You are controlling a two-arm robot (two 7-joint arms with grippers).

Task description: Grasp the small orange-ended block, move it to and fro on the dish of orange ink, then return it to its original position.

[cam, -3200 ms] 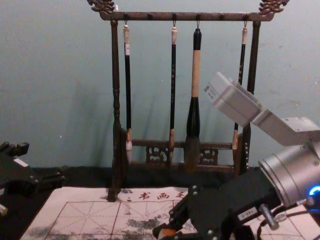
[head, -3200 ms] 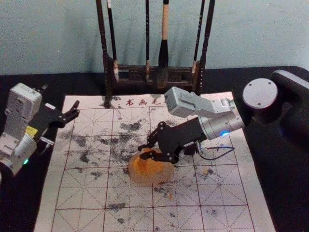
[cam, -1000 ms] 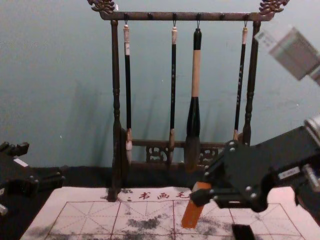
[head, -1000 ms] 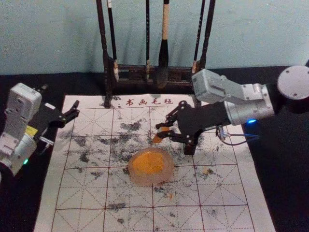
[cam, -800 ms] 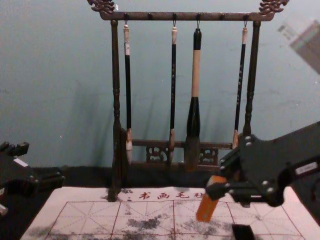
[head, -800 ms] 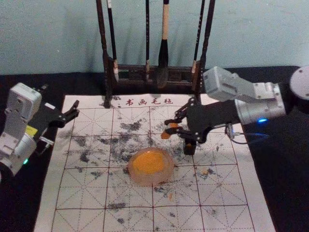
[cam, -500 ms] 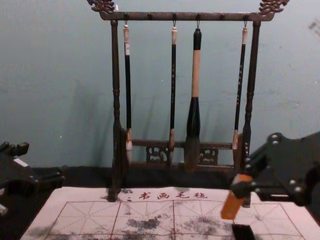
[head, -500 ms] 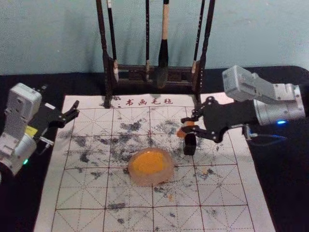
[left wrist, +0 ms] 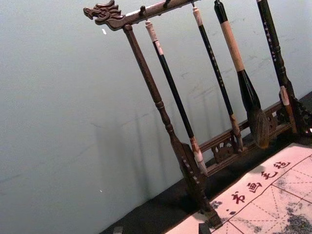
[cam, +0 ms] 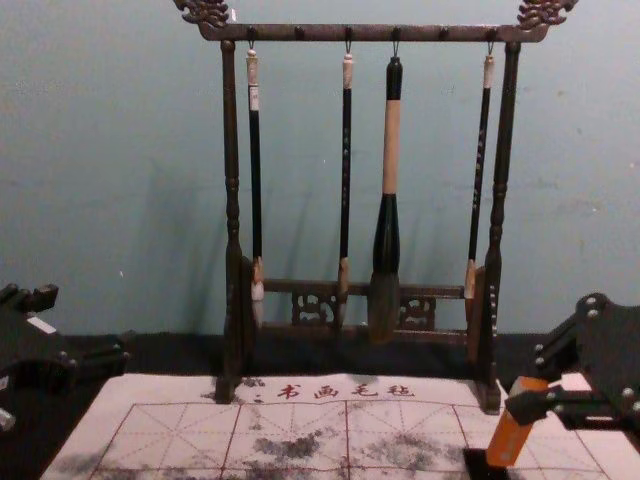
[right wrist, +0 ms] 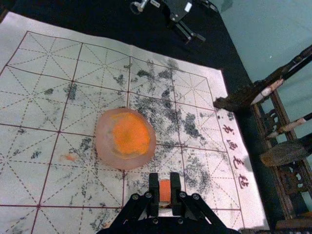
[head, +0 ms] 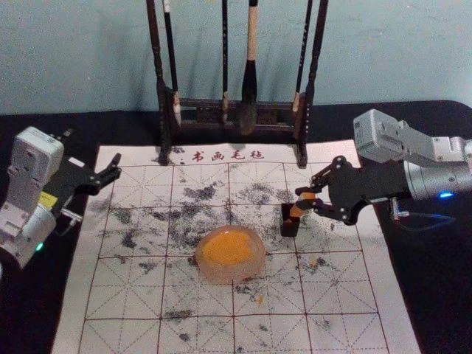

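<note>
Two fingers of the right gripper (head: 302,195) close on a small orange block (head: 297,209), gripping it near its upper end above a paper-like writing mat (head: 383,324). Leaning in their hold, the block angles its lower end down and toward the robot's left, over or just beside a small black box (head: 289,229); whether the two touch cannot be told. In the right wrist view, orange shows squarely between the fingertips.

Nearer the robot than those fingers, and off to their left, a pale, rounded dish (head: 228,277) of orange ink (head: 230,247) sits on the mat, apart from the block. Dark smudges mark the gridded surface to the left of the fingers, and small orange spots dot it on the robot's side of them.

Beyond the fingers stands a dark, carved rack (cam: 370,33), with four brushes (cam: 392,140) hanging from its top bar, one much thicker than the others. Well to the left of the working fingers, the left gripper (head: 91,151) waits by the mat's left edge, its own fingers spread wide with nothing between them.
</note>
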